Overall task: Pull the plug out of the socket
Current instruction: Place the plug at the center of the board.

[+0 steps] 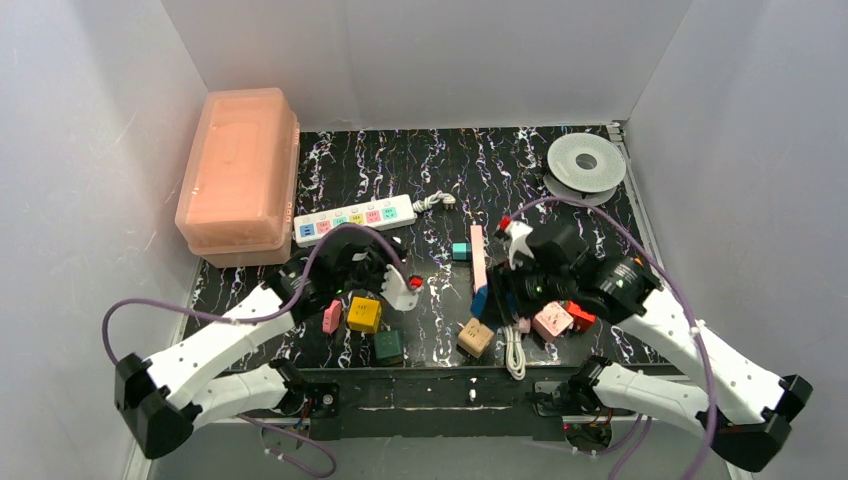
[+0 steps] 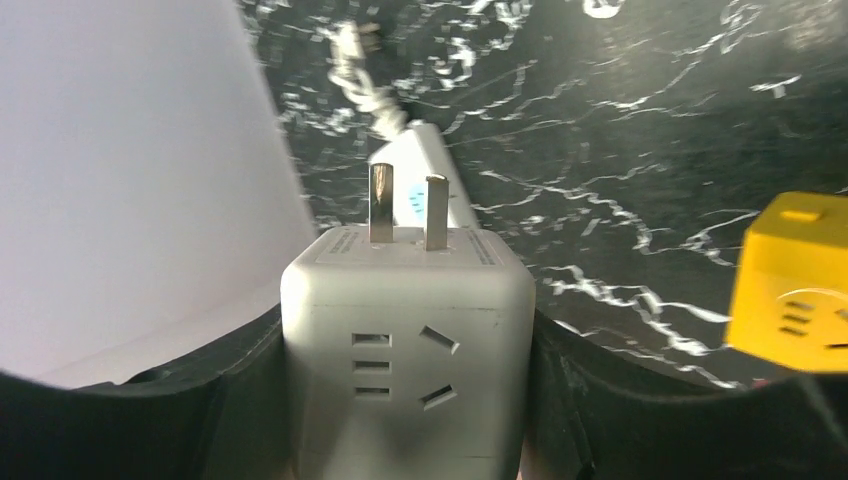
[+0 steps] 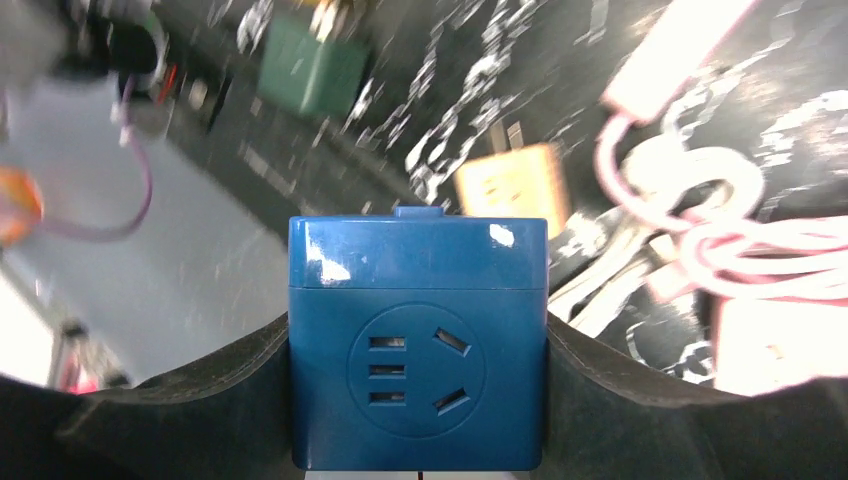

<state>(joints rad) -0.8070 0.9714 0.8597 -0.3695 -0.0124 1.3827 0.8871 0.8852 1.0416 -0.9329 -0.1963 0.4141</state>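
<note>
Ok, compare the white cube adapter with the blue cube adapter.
Colour: the white cube adapter is pale grey-white, the blue cube adapter glossy blue. Prongs: two metal blades stick out of the white one's far end; the blue one shows none. Face: the blue one's slots sit inside a ring; the white one's have none. Both are cubes with the same slot pattern.

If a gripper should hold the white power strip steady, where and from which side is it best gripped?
The power strip lies flat with parallel long sides, and the pink box crowds one end. So probably pinch it across its narrow width from above, near the end with the cord.
</note>
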